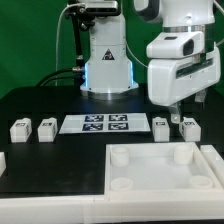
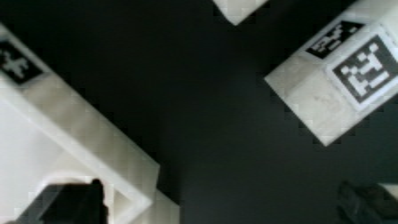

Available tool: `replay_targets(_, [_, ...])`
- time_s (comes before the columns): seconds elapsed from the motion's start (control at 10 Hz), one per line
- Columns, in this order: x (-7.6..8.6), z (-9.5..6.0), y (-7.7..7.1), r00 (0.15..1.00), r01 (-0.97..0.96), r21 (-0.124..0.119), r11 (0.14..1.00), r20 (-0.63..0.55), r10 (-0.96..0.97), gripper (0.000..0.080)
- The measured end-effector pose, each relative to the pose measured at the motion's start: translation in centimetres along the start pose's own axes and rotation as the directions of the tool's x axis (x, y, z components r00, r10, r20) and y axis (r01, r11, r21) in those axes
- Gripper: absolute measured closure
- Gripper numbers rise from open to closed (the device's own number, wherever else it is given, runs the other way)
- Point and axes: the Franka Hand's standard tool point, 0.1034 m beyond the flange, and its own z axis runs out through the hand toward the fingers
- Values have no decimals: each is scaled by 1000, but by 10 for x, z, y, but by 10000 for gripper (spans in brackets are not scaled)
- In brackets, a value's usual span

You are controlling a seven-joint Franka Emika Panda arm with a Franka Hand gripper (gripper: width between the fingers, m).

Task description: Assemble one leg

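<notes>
Four small white legs stand in a row on the black table: two at the exterior view's left (image 1: 18, 128) (image 1: 45, 127) and two at its right (image 1: 160, 126) (image 1: 189, 127). My gripper (image 1: 181, 108) hangs just above the two right legs and touches neither. In the wrist view my gripper (image 2: 217, 200) is open and empty, with its dark fingertips (image 2: 68, 200) wide apart over bare table. One tagged leg (image 2: 342, 88) lies beside it, and the corner of another white block (image 2: 240, 8) shows further off.
The large white tray-like piece with round sockets (image 1: 150, 185) lies at the front; its edge (image 2: 71, 130) shows in the wrist view. The marker board (image 1: 105, 123) lies between the leg pairs. The robot base (image 1: 105, 60) stands behind. A white piece (image 1: 2, 160) sits at the left edge.
</notes>
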Motion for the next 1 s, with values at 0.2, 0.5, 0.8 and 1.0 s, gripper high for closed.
replay_targets(0.2, [0, 1, -3, 970, -243, 11, 970, 0, 243, 151])
replay_targets(0.5, [2, 13, -36, 760, -650, 35, 759, 21, 650, 151])
replay_targets(0.8, [4, 13, -34, 747, -665, 37, 746, 63, 662, 151])
replay_targets(1.0, [-8, 13, -39, 739, -655, 18, 755, 221, 636, 151])
